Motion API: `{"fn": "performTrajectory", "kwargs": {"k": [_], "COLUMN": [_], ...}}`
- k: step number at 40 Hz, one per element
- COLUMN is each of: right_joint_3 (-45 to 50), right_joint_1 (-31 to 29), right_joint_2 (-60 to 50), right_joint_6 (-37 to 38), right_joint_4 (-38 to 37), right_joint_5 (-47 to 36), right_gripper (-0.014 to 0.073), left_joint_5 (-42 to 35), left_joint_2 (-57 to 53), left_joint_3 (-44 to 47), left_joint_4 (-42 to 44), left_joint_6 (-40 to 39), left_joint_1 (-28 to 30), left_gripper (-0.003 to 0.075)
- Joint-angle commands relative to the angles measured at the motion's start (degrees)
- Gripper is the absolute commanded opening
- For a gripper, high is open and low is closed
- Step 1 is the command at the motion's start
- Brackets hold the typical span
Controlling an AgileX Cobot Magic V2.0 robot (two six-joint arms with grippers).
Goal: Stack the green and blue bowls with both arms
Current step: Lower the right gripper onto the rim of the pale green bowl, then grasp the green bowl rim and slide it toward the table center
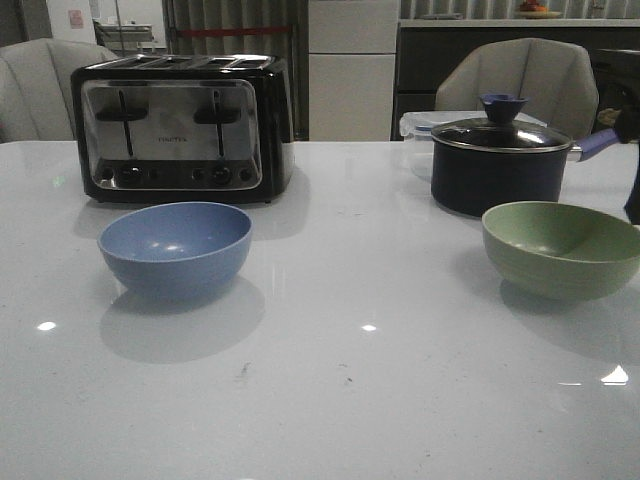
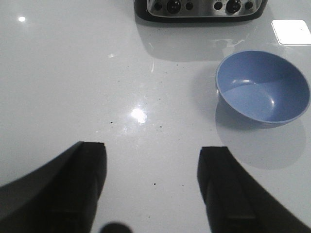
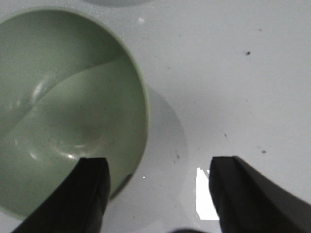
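Observation:
The dusty blue bowl point(image 1: 175, 248) stands upright on the white table at front left, before the toaster. It also shows in the left wrist view point(image 2: 262, 87). My left gripper point(image 2: 153, 160) is open and empty over bare table, apart from the blue bowl. The sage green bowl point(image 1: 560, 248) stands upright at front right, in front of the saucepan. My right gripper point(image 3: 158, 179) is open above the green bowl's point(image 3: 63, 107) rim, with one finger point(image 3: 82, 194) over the inside and the other point(image 3: 243, 194) over the table outside. It holds nothing.
A black and chrome toaster point(image 1: 185, 128) stands at back left and shows in the left wrist view point(image 2: 199, 8). A dark lidded saucepan point(image 1: 500, 160) with a blue handle stands behind the green bowl. A dark part of the right arm point(image 1: 633, 185) is at the right edge. Chairs stand behind the table.

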Motion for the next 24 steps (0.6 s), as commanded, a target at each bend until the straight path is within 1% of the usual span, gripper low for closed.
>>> {"fn": "performTrajectory", "kwargs": {"k": [1,6,9,12,14,17,20,24], "right_joint_3": [-5.77,-9.95,-11.90,-13.23,-13.75,-13.75,-13.75,-13.93], "right_joint_1": [-0.44,-0.44,-0.44,-0.44,-0.44,-0.44,-0.44,-0.44], "right_joint_2": [2.61,7.31,9.29,10.52,10.95,10.95,10.95,10.95], "right_joint_6": [-2.55,-3.49,-3.54,-3.54,-3.54,-3.54,-3.54,-3.55], "right_joint_4": [2.97,4.81,4.61,4.45,4.38,4.21,3.82,3.10], "right_joint_5": [0.66,2.06,2.76,3.02,3.08,2.83,3.03,3.51], "right_gripper": [0.0541,0.0535,0.0499,0.0423,0.0342,0.0259,0.0190,0.0134], "left_joint_5": [-4.34,-4.48,-4.72,-4.72,-4.72,-4.72,-4.72,-4.72], "left_joint_2": [-0.03,-0.03,-0.03,-0.03,-0.03,-0.03,-0.03,-0.03], "left_joint_3": [-1.75,-1.75,-1.75,-1.75,-1.75,-1.75,-1.75,-1.75], "left_joint_4": [-0.39,-0.39,0.00,0.00,0.00,0.00,0.00,0.00], "left_joint_6": [0.00,0.00,0.00,0.00,0.00,0.00,0.00,0.00], "left_joint_1": [-0.12,-0.12,-0.12,-0.12,-0.12,-0.12,-0.12,-0.12], "left_gripper": [0.0476,0.0476,0.0476,0.0476,0.0476,0.0476,0.0476,0.0476]}}
